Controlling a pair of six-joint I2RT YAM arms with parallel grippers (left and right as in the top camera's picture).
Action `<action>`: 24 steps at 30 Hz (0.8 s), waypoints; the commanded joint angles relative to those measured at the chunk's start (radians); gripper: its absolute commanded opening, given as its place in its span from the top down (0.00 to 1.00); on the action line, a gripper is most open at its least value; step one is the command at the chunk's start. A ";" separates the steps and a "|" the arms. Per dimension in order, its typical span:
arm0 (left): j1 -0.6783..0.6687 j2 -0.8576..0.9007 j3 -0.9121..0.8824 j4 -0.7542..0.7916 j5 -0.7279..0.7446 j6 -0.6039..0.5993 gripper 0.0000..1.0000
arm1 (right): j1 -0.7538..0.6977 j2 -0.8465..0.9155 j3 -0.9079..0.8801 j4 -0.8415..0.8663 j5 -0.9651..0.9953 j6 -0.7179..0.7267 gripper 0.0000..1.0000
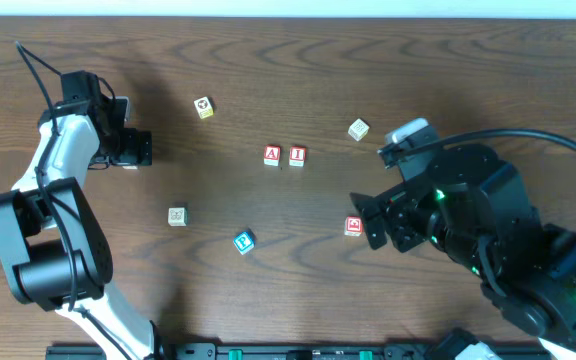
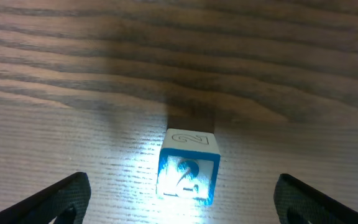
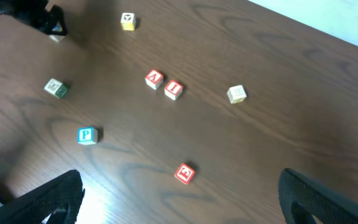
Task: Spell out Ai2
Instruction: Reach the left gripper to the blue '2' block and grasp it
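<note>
1. Nearest on the wooden table (image 1: 268, 60) is the blue P block (image 1: 243, 241), a little left of centre.
2. Right of it lies a red block (image 1: 353, 227); its symbol is too small to read. The right gripper (image 3: 179, 196) hangs over this area with its jaws wide apart and nothing between them.
3. A pale greenish block (image 1: 177, 216) sits left of the P block, slightly farther back.
4. Around mid-depth, near the centre, the A block (image 1: 272, 155) and the I block (image 1: 297, 155) stand side by side, A on the left and I just beside it on the right. Each has white sides and a white letter on a red face.
5. At about the same depth but well apart, at the far left, is the 2 block (image 2: 188, 168). It is white with blue edges, with a blue outlined 2 on its facing side and another 2 on its top, brightly lit. From overhead it is mostly hidden beneath the arm.
6. The left gripper (image 2: 179, 196) is over that block, jaws spread wide. The 2 block sits between the 2 fingers (image 2: 61, 196), touching neither.
7. Farther back, right of centre, is a beige block (image 1: 358, 129).
8. Farthest is a yellow block (image 1: 203, 107), left of centre.
</note>
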 commanded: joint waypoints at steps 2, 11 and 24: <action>0.002 0.051 0.020 0.008 -0.031 0.026 0.00 | -0.033 -0.002 0.000 0.008 0.007 0.008 0.01; 0.001 0.098 0.020 0.013 -0.031 0.025 0.25 | -0.055 0.005 0.000 0.025 0.007 0.008 0.01; 0.000 0.098 0.021 0.030 -0.028 0.009 0.49 | -0.055 0.051 0.000 0.029 0.002 0.009 0.01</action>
